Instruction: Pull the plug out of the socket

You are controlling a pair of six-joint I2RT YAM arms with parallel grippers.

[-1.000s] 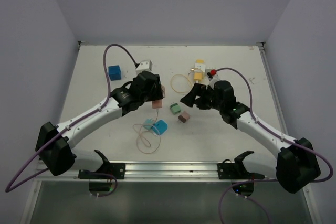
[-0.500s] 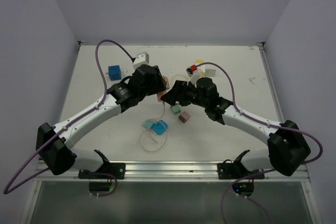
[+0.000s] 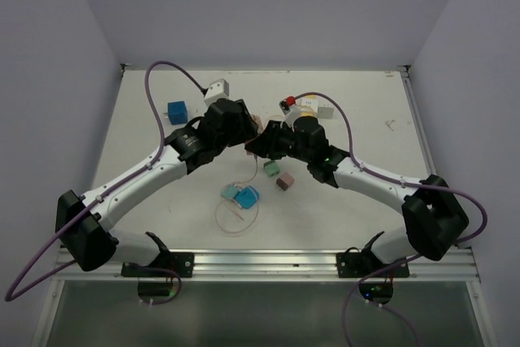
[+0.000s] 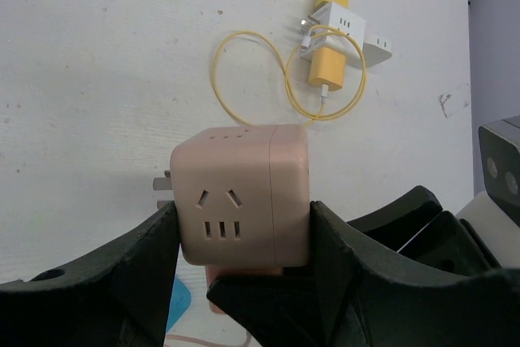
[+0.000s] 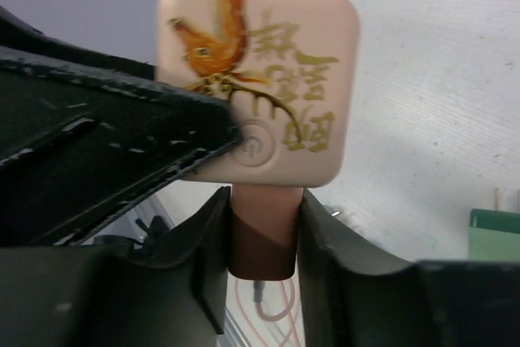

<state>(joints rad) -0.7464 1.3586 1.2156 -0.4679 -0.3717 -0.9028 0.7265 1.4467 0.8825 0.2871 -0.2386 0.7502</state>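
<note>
Right arm has swung in from the right side of the top view to the centre and is now meeting the left arm nose to nose.

Left gripper (image 4: 244, 241) is staying clenched on the pink socket cube (image 4: 244, 188), which is held above the table (image 3: 366, 119).

Right gripper (image 5: 260, 262) has been narrowing. Its fingers are now pressing both flanks of the darker pink plug (image 5: 262, 217), which is hanging from the cube's underside. I judge the plug grasped and still fully seated, so the pull is next.

Room: the wrists are crowding each other. A green cube (image 3: 271, 168) is lying just below them in the top view, and yellow chargers (image 4: 329, 62) are lying above. Bare table is opening toward the lower right for drawing back.
</note>
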